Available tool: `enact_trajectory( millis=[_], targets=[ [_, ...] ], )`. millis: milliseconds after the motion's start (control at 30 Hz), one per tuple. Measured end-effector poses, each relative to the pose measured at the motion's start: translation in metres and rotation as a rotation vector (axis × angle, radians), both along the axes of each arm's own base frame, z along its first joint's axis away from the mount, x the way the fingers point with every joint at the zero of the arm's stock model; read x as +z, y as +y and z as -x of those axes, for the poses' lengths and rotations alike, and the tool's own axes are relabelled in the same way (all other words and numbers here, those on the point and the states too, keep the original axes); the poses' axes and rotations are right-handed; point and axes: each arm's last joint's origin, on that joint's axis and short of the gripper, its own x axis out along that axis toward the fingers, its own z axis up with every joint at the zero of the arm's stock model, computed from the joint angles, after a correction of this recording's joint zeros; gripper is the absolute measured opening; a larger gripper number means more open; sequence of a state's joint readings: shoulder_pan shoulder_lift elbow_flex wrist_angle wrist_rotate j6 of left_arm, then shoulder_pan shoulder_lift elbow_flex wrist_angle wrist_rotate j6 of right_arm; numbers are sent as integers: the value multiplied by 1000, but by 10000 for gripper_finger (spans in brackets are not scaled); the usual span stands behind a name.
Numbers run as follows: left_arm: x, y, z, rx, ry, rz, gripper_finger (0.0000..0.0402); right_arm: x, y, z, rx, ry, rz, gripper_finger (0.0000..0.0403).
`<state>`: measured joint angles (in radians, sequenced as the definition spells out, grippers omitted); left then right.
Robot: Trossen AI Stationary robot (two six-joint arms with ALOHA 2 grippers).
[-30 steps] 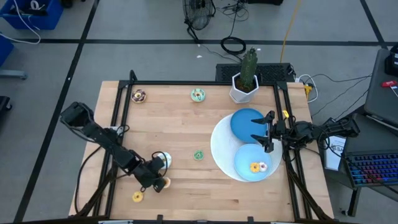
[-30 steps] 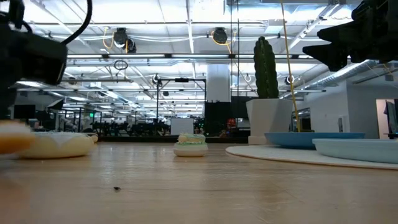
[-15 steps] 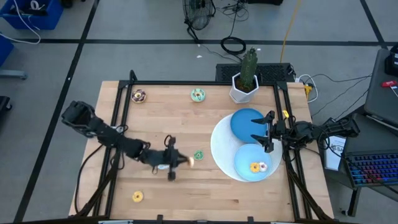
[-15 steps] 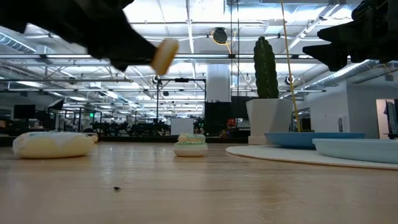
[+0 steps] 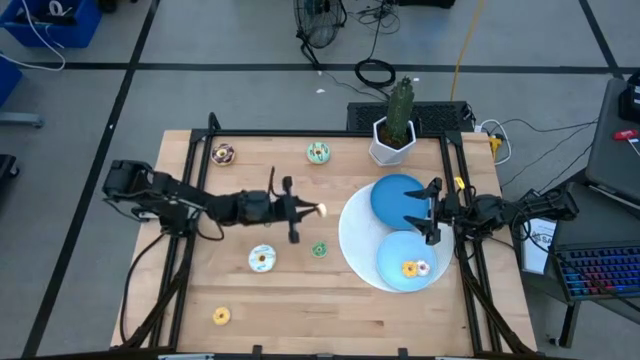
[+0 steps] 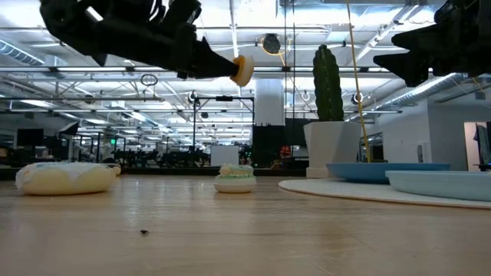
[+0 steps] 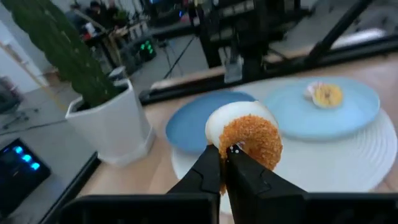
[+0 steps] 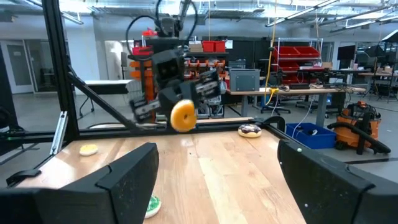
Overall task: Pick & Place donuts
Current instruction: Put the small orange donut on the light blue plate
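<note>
From above, we see the left gripper (image 5: 312, 210) clamped on an orange donut (image 5: 319, 210), held above the table (image 5: 300, 300) near the white disc (image 5: 352, 250). At table level, that donut (image 6: 242, 70) hangs in the air. In our left wrist view, fingers (image 7: 208, 174) pinch it. The right gripper (image 5: 432, 213), jaws wide and empty, hovers over the blue plates (image 5: 395, 195).

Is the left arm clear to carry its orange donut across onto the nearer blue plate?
Probably yes. The left gripper is shut on the orange donut, held above the table. Nothing stands between it and the empty blue plate; the open right gripper waits at the plates' far edge.
</note>
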<state>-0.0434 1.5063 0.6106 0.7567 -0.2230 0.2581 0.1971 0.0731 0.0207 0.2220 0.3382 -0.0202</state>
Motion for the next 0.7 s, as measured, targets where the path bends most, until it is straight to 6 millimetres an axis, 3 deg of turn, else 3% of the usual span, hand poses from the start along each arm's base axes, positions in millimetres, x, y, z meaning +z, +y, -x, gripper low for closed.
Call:
enact_trajectory(
  millis=[233,400,567,700],
  targets=[
    [2,23,-14,-129,-148,-91,20,10,-1,2,3,-115,-65,313],
    [-9,39,-49,-167,-121,-97,7,10,-3,1,-96,-109,-86,313],
    [-14,48,-86,-157,-59,-140,22,10,-2,-7,-87,-120,-196,313],
    [-13,50,-109,-165,-17,-211,12,12,-5,-11,-245,-147,-196,313]
  ],
)
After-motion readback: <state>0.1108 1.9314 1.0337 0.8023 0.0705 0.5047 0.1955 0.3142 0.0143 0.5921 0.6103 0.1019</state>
